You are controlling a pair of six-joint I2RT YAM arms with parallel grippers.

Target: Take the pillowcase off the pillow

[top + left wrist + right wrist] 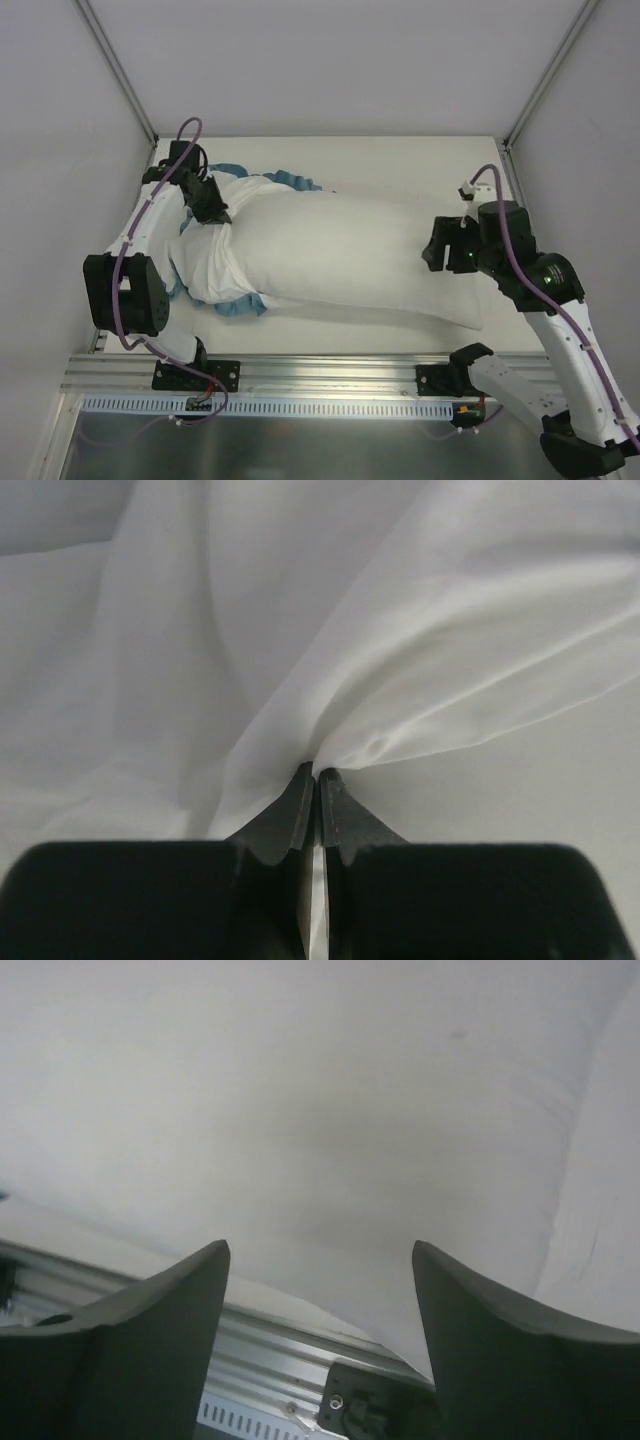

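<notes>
Lying lengthwise across the table (400, 160), the pillow (360, 250) shows bare white over most of its length, its right end reaching toward the near right of the table. The pillowcase (215, 265) is bunched around the pillow's left end only, with its white side facing out. Its teal frill (295, 180) peeks out at the far side of the bunch, and more frill shows along the near left edge.

The left arm (125, 285) reaches over the table's left side, and the left jaws sit on top of the bunched cloth at the far left. From the left wrist, these jaws are pressed together on a pinch of pillowcase (300, 660), with white folds fanning up and away from the tips.

The right arm (545, 285) bends in from the right, and the right jaws are at the pillow's right end. From the right wrist they stand wide apart with nothing between them. The pillow (300, 1110) fills the view beyond them, and the metal rail (270, 1370) at the table's near edge shows below. Whether the tips touch the pillow cannot be told.
</notes>
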